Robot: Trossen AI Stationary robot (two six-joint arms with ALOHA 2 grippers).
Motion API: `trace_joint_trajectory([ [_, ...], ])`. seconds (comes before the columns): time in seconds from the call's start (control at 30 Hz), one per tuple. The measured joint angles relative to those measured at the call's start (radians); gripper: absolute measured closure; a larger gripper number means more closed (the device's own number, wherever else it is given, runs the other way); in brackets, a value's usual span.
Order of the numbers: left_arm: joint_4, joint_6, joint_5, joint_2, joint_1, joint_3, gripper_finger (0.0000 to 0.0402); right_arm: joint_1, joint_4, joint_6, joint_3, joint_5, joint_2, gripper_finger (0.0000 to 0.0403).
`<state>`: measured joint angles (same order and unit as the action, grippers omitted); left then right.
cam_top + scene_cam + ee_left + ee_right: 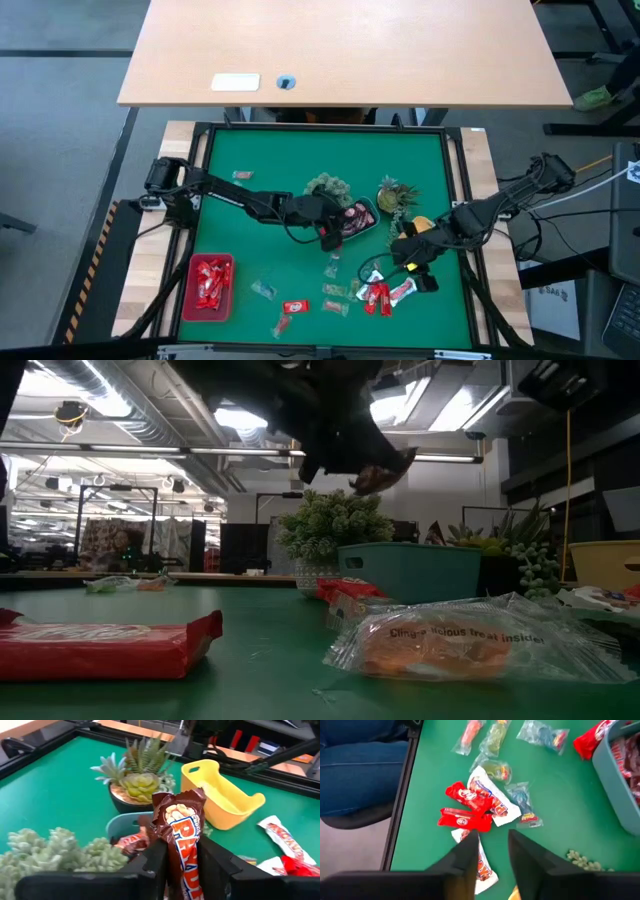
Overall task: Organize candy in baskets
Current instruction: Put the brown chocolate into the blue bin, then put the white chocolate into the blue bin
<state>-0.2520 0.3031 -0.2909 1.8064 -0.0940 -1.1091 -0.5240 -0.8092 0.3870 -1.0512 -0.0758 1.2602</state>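
Note:
My left gripper [328,238] hangs just off the near left corner of the pale blue basket [362,218], shut on a brown candy bar [182,820] with orange lettering. That basket [120,822] holds dark and red sweets. The candy bar [378,478] shows lifted high in the low view. My right gripper [490,852] is open above a cluster of red and white wrapped candy [472,805] near the table's right front. The yellow basket [424,223] is partly hidden under my right arm. The red basket [210,285], front left, holds several red sweets. My left gripper pinches the brown candy bar at its lower half [184,865] between the two fingers. The fingers lie along the bar. Its crimped upper end [175,802] sticks out past the fingertips. The bar is lifted clear of the table and of the basket.
Two green spiky plant ornaments [330,187] [397,195] stand just beyond the blue and yellow baskets. Loose clear and greenish sweets [335,290] and a red one [296,306] lie along the front centre. A person's blue-trousered legs [360,765] show off the table's edge.

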Motion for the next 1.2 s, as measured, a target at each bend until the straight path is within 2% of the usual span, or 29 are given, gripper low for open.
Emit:
trace_joint_trajectory([
  [0.23, -0.007, 0.000, 0.020, 0.010, 0.031, 0.000, 0.0261, 0.000, -0.003, 0.002, 0.000, -0.114, 0.052, 0.0211],
  [0.4, -0.006, 0.000, 0.021, 0.010, 0.035, 0.000, 0.0224, 0.000, -0.004, 0.002, 0.000, -0.146, 0.101, 0.0181],
  [0.6, -0.005, 0.000, 0.022, 0.010, 0.033, 0.000, 0.0205, -0.027, -0.023, -0.001, 0.000, -0.153, 0.166, 0.0180],
  [0.73, -0.004, 0.000, 0.023, 0.010, 0.032, 0.000, 0.0206, -0.075, -0.039, -0.002, 0.000, -0.152, 0.213, 0.0181],
  [0.9, -0.003, 0.000, 0.023, 0.010, 0.032, 0.000, 0.0208, -0.131, -0.039, -0.003, 0.000, -0.097, 0.273, 0.0182],
  [1.2, -0.003, 0.001, 0.023, 0.010, 0.020, 0.000, 0.0209, -0.159, -0.047, -0.002, 0.000, -0.090, 0.351, 0.0182],
])
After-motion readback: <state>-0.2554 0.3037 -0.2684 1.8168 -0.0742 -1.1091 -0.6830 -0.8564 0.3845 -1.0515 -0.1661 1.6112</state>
